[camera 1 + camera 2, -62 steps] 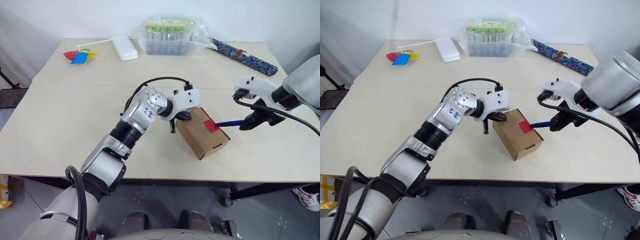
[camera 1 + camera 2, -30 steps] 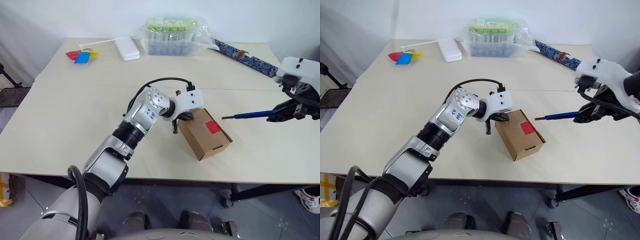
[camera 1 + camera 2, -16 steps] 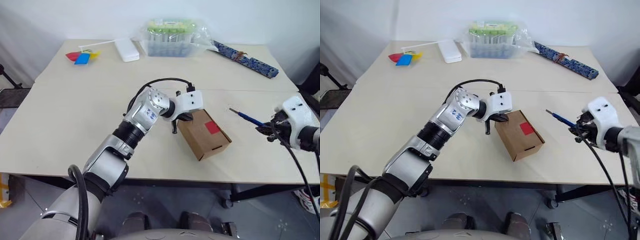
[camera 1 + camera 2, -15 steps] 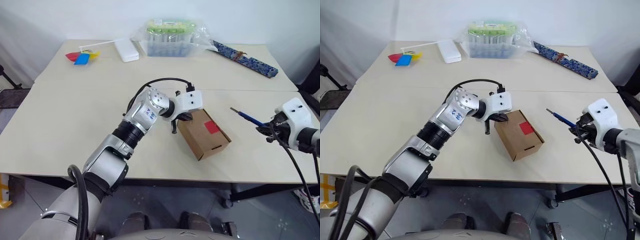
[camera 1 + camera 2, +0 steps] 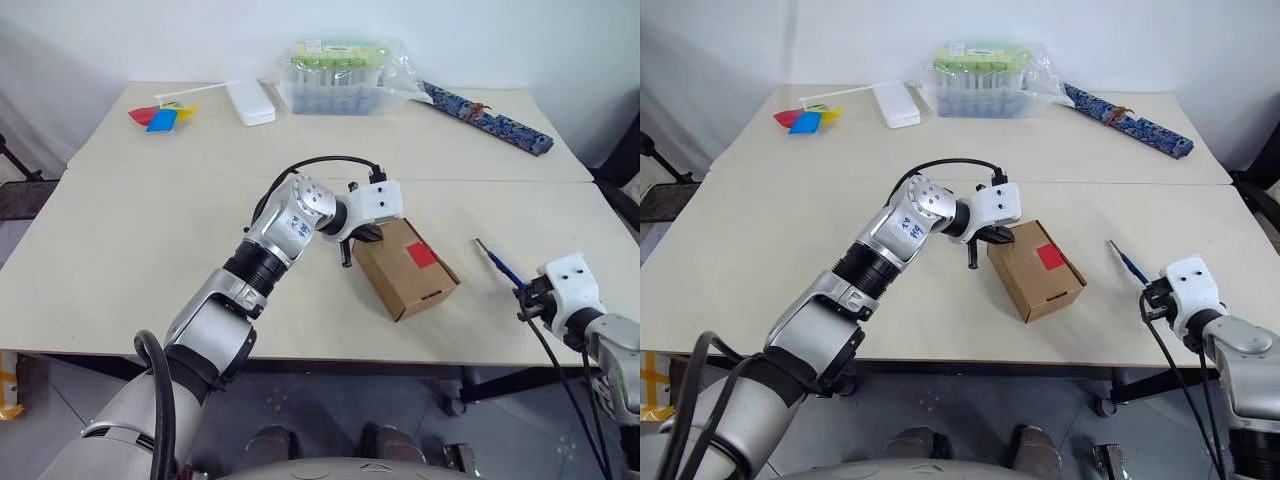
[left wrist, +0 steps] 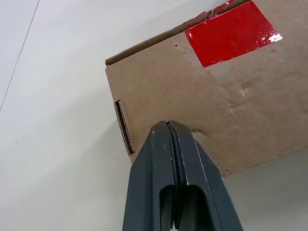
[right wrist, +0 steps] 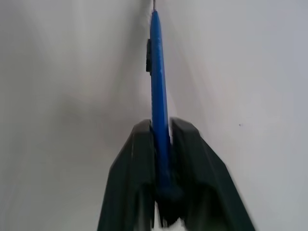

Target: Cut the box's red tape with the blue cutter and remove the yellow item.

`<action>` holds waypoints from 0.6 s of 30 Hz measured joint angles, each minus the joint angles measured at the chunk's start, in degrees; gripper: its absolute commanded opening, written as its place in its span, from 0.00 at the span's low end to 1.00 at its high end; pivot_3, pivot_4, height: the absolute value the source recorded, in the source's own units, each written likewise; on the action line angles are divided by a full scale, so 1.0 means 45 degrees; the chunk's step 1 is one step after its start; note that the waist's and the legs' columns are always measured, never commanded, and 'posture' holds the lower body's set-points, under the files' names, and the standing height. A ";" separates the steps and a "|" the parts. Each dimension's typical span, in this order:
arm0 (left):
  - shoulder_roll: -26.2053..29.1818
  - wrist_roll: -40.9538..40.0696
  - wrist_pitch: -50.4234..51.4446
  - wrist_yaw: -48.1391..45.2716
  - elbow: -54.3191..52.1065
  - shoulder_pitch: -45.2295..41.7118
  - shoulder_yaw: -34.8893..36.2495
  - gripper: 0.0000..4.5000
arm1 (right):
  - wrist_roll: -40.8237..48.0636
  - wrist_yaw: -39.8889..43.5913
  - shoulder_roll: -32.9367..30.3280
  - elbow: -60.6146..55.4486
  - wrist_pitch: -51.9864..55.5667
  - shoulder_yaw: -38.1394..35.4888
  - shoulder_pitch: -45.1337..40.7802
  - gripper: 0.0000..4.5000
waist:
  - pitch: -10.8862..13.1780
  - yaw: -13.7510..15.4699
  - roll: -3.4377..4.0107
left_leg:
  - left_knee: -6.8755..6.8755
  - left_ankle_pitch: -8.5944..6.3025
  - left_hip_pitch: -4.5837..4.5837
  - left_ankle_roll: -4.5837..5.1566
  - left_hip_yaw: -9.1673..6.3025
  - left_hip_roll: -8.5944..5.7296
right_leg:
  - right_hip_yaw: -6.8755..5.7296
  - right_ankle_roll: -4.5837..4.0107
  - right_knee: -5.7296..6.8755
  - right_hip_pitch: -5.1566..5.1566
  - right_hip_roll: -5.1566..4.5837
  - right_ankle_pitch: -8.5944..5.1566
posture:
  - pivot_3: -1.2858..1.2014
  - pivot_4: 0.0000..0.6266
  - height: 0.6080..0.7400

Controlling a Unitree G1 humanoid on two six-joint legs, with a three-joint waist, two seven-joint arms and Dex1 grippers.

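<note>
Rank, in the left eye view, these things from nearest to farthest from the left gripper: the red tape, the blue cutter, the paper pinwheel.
1. Red tape: on the box top, just right of the left gripper.
2. Blue cutter: farther right, near the table edge.
3. Paper pinwheel: far-left corner.

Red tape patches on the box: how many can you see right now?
1. The red tape sits on the upward face of the box, near the edge closest to the right tool. Faces turned away could hide more.
</note>
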 measured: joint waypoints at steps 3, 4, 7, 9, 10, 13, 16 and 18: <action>0.0023 0.0000 0.0001 -0.0057 0.0003 0.0000 0.0048 0.00 | 0.0017 -0.0037 -0.0101 -0.0391 -0.0124 -0.0139 0.0377 0.59 | 0.0000 -0.0023 0.0000 | -0.0005 0.0000 -0.0001 0.0000 -0.0002 0.0000 | -0.0004 0.0000 -0.0002 -0.0001 0.0001 0.0000 | 0.52 0.24 1.00; 0.0040 0.0000 0.0001 -0.0077 0.0013 0.0000 0.0078 0.00 | 0.0029 -0.0023 -0.0155 -0.0505 -0.0172 -0.0163 0.0494 0.67 | 0.0000 -0.0046 -0.0001 | -0.0006 0.0000 -0.0001 0.0000 -0.0002 -0.0001 | -0.0004 0.0000 -0.0004 0.0000 0.0001 0.0000 | 0.52 0.24 1.00; 0.0087 -0.0002 0.0000 -0.0157 0.0019 -0.0008 0.0143 0.00 | 0.0192 0.0413 -0.0600 -0.1450 0.0013 -0.0371 0.1169 0.89 | 0.0001 -0.0092 0.0004 | -0.0008 -0.0001 -0.0005 0.0003 -0.0002 0.0000 | -0.0001 0.0000 -0.0005 -0.0004 -0.0001 0.0000 | 0.52 0.24 1.00; 0.0137 -0.0001 0.0000 -0.0196 0.0021 -0.0007 0.0164 0.00 | 0.0414 0.0659 -0.0922 -0.2106 0.0164 -0.0628 0.1306 1.00 | 0.0003 -0.0134 0.0011 | -0.0007 -0.0002 -0.0004 0.0005 0.0002 0.0003 | 0.0005 0.0000 -0.0003 -0.0007 -0.0001 0.0000 | 0.52 0.24 1.00; 0.0147 -0.0003 -0.0002 -0.0200 0.0021 -0.0001 0.0192 0.00 | 0.0542 0.0764 -0.1108 -0.2445 0.0326 -0.0777 0.1238 1.00 | 0.0005 -0.0143 0.0014 | -0.0007 -0.0003 -0.0004 0.0005 0.0002 0.0008 | 0.0009 0.0000 -0.0003 -0.0009 -0.0001 0.0000 | 0.52 0.24 1.00; 0.0168 -0.0096 -0.0005 -0.0273 0.0015 0.0031 0.0299 0.00 | 0.0867 0.0951 -0.1857 -0.3374 0.0823 -0.1076 0.0326 1.00 | 0.0006 -0.0151 0.0016 | -0.0009 -0.0003 -0.0005 0.0006 0.0000 0.0018 | 0.0009 0.0000 -0.0001 -0.0017 -0.0002 0.0000 | 0.52 0.24 1.00; 0.0219 -0.0398 0.0001 -0.0434 -0.0015 0.0096 0.0574 0.00 | 0.1121 0.1117 -0.2278 -0.3622 0.1313 -0.0529 -0.1152 1.00 | 0.0010 -0.0167 0.0018 | -0.0014 -0.0004 -0.0021 0.0005 0.0001 0.0021 | 0.0007 -0.0001 -0.0012 -0.0031 -0.0001 0.0000 | 0.52 0.24 1.00; 0.0198 -0.0595 0.0000 -0.0524 -0.0009 0.0129 0.0684 0.00 | 0.1134 0.1154 -0.2381 -0.3551 0.1500 0.0070 -0.1944 0.91 | 0.0015 -0.0138 0.0020 | -0.0016 -0.0004 -0.0043 0.0006 -0.0006 0.0011 | -0.0005 -0.0001 -0.0020 -0.0042 -0.0001 0.0000 | 0.52 0.24 1.00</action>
